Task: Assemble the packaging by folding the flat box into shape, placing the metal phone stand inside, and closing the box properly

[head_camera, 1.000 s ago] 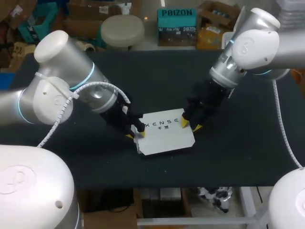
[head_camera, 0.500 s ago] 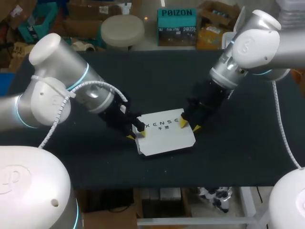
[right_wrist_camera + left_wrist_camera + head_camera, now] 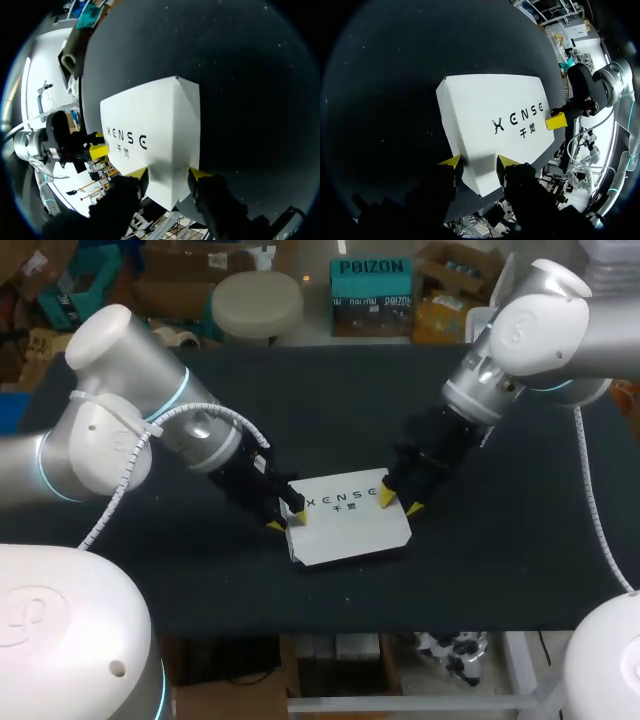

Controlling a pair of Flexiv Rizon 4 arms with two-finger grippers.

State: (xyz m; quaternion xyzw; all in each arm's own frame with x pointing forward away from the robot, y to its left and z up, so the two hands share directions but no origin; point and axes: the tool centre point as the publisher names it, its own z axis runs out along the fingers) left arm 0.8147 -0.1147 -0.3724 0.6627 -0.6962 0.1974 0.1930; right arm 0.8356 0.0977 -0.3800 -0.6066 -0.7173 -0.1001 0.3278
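White box, head view: the white box (image 3: 345,525) lies on the black table (image 3: 500,570) with its printed face up and its corners clipped.
Left gripper, head view: the left gripper (image 3: 288,521) is at the box's left edge, one yellow tip over the printed face and the other just outside the edge. It is clamped on the box.
Right gripper, head view: the right gripper (image 3: 399,503) is at the box's right edge, one tip on the printed face beside the last letter and the other just outside the edge. It grips the box too.
Arms, head view: the left arm (image 3: 120,410) and right arm (image 3: 530,325) slant down to the box from opposite sides.
White box, left wrist view: the box (image 3: 490,110) reaches in between the fingers with its near corner. A narrow side face shows along one edge (so it is not quite flat).
Left gripper, left wrist view: the gripper (image 3: 479,161) has both tips against the box.
Right gripper, left wrist view: one yellow fingertip (image 3: 556,121) rests at the box's far edge, next to the print.
White box, right wrist view: the box (image 3: 150,115) has its near corner between the fingers, with a sloping side face on one flank.
Right gripper, right wrist view: the gripper (image 3: 169,175) has its tips pressed to the box from both sides.
Left gripper, right wrist view: one yellow fingertip (image 3: 98,151) touches the box's far edge.
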